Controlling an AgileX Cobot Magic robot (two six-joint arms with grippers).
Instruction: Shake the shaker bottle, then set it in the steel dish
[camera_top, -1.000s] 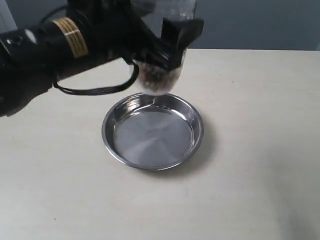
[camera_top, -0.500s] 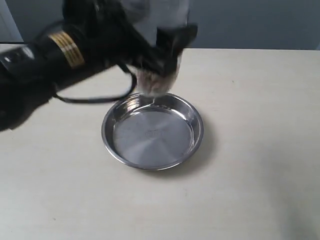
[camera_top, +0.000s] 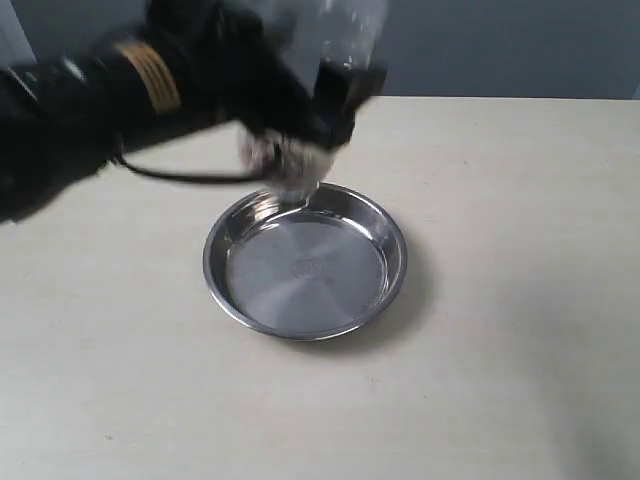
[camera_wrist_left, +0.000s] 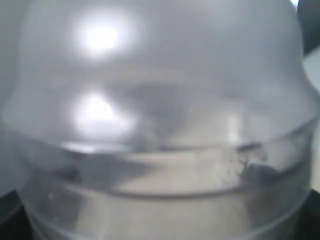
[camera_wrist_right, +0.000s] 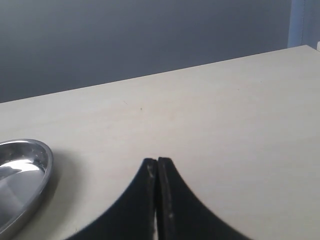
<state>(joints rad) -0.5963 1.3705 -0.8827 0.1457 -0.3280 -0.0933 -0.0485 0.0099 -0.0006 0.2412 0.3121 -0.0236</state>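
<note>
The clear shaker bottle (camera_top: 322, 110) hangs blurred in the air above the far rim of the steel dish (camera_top: 305, 262), with brown pellets smeared at its lower end. My left gripper (camera_top: 315, 105) is shut on the shaker bottle, its black arm reaching in from the left. In the left wrist view the shaker bottle (camera_wrist_left: 160, 125) fills the frame and hides all but the tips of the fingers. My right gripper (camera_wrist_right: 157, 162) is shut with nothing in it, hovering over bare table, and the steel dish (camera_wrist_right: 22, 172) shows at that view's edge. The right gripper is out of the exterior view.
A pale beige table (camera_top: 500, 250) holds only the dish. A black cable (camera_top: 190, 178) loops under the left arm. A dark grey wall (camera_wrist_right: 150, 35) stands behind the table's far edge.
The left arm and bottle have swung: the gripper has shifted left and slightly up, and the pellets are smeared leftward. The dish has stayed put.
</note>
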